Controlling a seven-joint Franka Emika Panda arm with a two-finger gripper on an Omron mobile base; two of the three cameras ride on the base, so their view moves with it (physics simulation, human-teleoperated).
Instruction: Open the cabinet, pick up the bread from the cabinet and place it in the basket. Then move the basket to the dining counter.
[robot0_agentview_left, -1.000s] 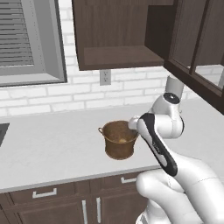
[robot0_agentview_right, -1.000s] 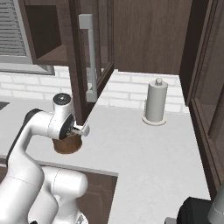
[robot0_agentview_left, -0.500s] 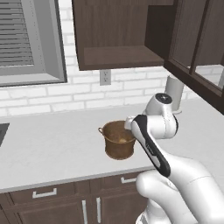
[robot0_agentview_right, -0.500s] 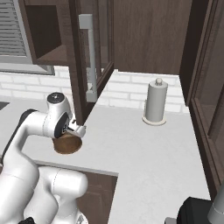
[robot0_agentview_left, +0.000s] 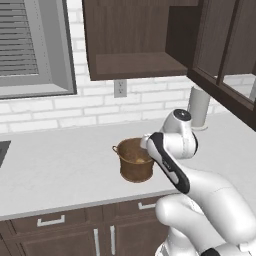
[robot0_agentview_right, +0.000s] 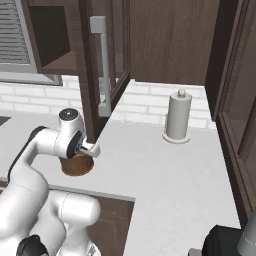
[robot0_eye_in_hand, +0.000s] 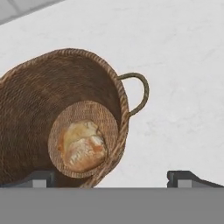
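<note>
The brown woven basket (robot0_eye_in_hand: 39, 100) stands on the pale worktop, and the tan bread (robot0_eye_in_hand: 82, 146) lies on its bottom. My gripper (robot0_eye_in_hand: 114, 177) hangs open just above it, one fingertip over the inside and the other outside, beside a loop handle (robot0_eye_in_hand: 141, 92). From the base, my forearm covers the right part of the basket (robot0_agentview_left: 131, 161) and my hand hides most of the basket (robot0_agentview_right: 75, 167). The cabinet (robot0_agentview_left: 135, 65) above stands open with a bare shelf, and its glass door (robot0_agentview_right: 102, 65) juts out over the worktop. The dining counter is out of view.
A paper towel holder (robot0_agentview_left: 198, 107) (robot0_agentview_right: 178, 117) stands at the back right by the brick wall. Another glass-door wall cabinet (robot0_agentview_left: 230, 60) hangs at the right. A window with blinds (robot0_agentview_left: 30, 45) is at the left, with drawers (robot0_agentview_left: 50, 220) below the worktop.
My arm's upper part has dropped and swung a little left, toward the basket. The basket, the bread and the cabinet door have stayed in place, and the gripper has stayed open.
</note>
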